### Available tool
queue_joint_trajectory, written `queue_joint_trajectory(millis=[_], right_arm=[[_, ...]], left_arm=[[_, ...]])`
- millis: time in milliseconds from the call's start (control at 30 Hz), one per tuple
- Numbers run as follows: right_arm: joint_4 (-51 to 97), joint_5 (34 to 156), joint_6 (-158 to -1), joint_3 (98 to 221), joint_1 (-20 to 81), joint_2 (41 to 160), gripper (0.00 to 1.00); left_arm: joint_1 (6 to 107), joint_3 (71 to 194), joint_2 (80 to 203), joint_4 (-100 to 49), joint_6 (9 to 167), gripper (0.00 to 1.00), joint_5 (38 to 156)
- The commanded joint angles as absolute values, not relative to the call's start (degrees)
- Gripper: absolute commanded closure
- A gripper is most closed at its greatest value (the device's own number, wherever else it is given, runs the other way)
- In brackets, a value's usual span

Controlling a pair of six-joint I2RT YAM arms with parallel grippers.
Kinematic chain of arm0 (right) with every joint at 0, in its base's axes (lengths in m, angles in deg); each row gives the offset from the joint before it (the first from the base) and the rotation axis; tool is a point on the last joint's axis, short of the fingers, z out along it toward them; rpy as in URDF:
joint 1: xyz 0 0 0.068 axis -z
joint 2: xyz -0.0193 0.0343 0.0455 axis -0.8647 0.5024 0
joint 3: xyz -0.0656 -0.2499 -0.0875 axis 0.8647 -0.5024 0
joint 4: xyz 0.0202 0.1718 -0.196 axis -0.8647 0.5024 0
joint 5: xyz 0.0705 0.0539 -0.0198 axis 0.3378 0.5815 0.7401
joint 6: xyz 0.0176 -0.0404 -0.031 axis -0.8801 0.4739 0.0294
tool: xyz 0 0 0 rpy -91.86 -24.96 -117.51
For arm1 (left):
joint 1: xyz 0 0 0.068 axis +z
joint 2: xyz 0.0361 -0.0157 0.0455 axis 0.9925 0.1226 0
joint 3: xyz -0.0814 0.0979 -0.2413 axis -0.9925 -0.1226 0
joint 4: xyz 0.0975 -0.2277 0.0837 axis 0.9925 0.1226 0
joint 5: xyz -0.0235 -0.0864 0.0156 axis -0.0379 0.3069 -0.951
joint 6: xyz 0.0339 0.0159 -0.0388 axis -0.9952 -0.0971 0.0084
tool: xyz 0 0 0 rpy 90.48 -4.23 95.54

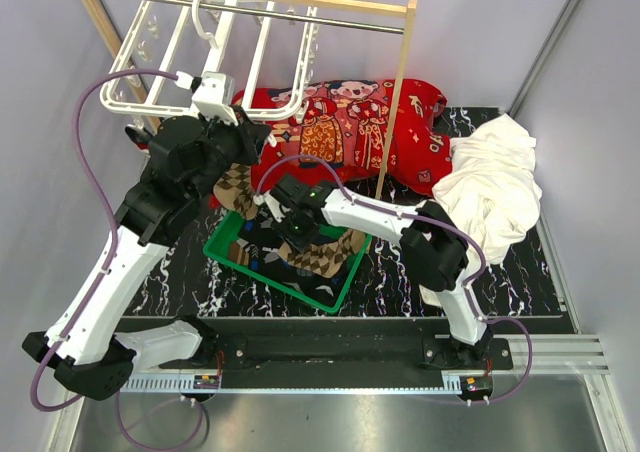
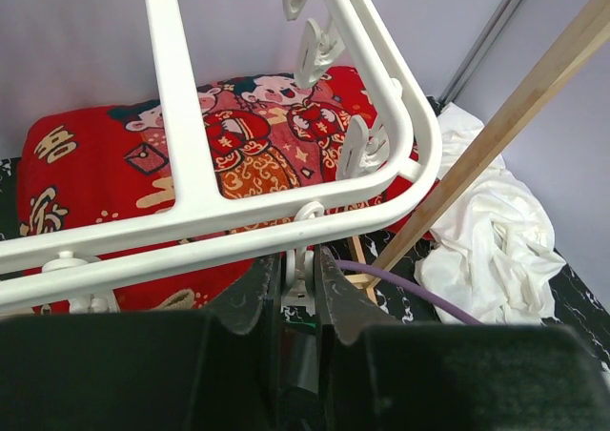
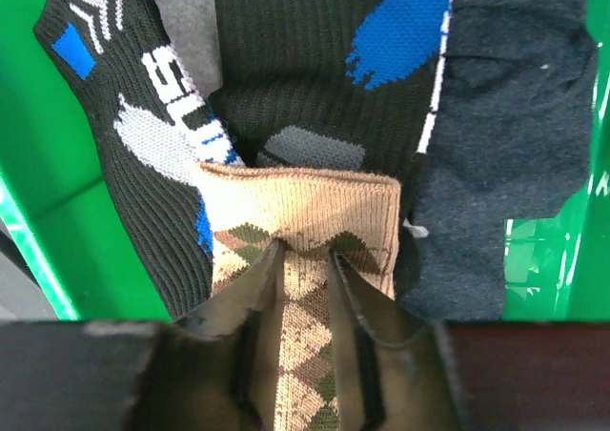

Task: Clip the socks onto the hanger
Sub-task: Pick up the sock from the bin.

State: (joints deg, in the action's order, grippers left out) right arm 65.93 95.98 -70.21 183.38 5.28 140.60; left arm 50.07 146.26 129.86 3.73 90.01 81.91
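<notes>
The white hanger [image 1: 170, 52] hangs at the back left; its frame [image 2: 181, 135] crosses the left wrist view. My left gripper [image 2: 298, 264] is shut on a small white clip [image 2: 297, 283] that dangles under the hanger's front rail. Several socks [image 1: 325, 254] lie in a green basket [image 1: 228, 255]. My right gripper [image 3: 305, 255] reaches down into the basket and is closing on a fold of the tan argyle sock [image 3: 300, 202]. This sock lies on dark socks with blue and white marks [image 3: 286, 30], next to a grey-navy sock [image 3: 505, 116]. Another argyle sock [image 1: 235, 187] shows under my left arm.
A wooden rack with a metal rod [image 1: 400, 92] stands around the hanger; its post [image 2: 515, 116] is just right of my left gripper. A red printed cloth [image 1: 350, 112] lies behind the basket and a white cloth [image 1: 495, 182] lies at the right.
</notes>
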Motion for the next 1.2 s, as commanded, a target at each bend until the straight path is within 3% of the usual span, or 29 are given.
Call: queue_joint_trajectory(millis=[0, 133, 267, 700, 867, 1167], right_arm=[[66.8, 95.1, -69.9, 184.4, 4.0, 140.4, 0.73], [66.7, 94.1, -69.9, 182.3, 3.9, 137.6, 0.94], [65.9, 93.7, -69.5, 180.4, 4.0, 131.1, 1.0], [48.7, 87.8, -64.3, 167.5, 4.1, 108.2, 1.0], [34.2, 84.0, -60.0, 159.9, 4.1, 100.8, 1.0], [12.9, 81.5, -53.6, 153.7, 4.1, 96.9, 1.0]], left_arm=[[50.2, 148.9, 129.2, 2.7, 91.0, 1.0, 84.2], [50.2, 148.9, 129.2, 2.6, 91.1, 1.0, 84.5], [50.2, 149.1, 129.4, 2.6, 91.3, 1.0, 84.7], [50.2, 150.4, 129.2, 2.8, 92.4, 1.0, 86.7], [50.2, 150.7, 129.0, 3.0, 93.8, 1.0, 87.9], [50.2, 151.5, 129.6, 3.0, 95.7, 1.0, 91.4]])
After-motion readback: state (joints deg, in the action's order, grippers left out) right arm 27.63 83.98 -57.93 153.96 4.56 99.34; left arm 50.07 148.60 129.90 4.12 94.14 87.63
